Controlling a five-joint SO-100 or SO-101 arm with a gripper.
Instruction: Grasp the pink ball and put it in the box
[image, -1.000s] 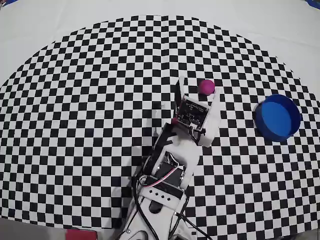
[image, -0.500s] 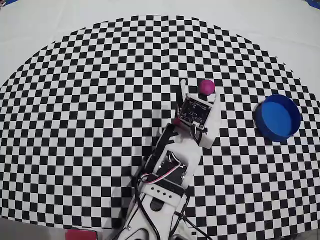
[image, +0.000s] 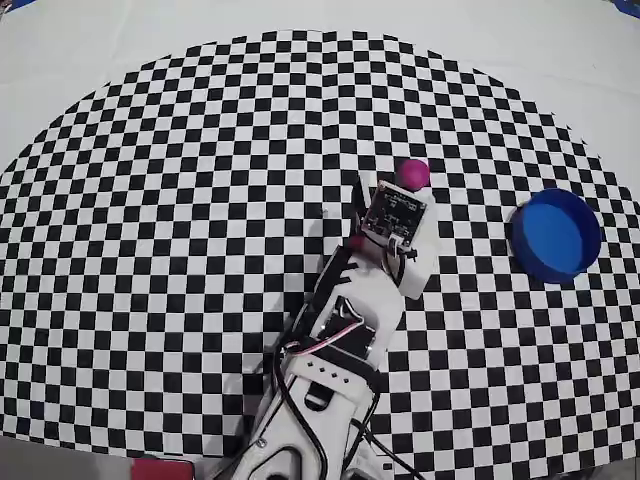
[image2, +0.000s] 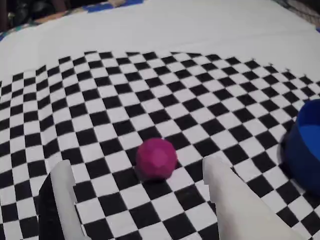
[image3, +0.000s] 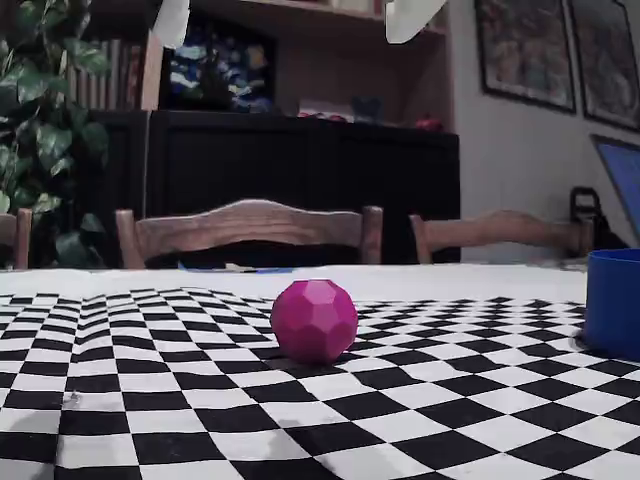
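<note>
A: So, gripper (image2: 142, 200) state?
B: Fingers spread, hovering over the pink ball (image: 413, 173), which sits on the checkered mat (image: 180, 200), not gripped. The box (image: 556, 234) is well right.

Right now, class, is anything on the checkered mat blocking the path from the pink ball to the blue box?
Nothing visible does. The pink ball rests on the mat, and only bare checkered squares separate it from the box, further right in the overhead view.
</note>
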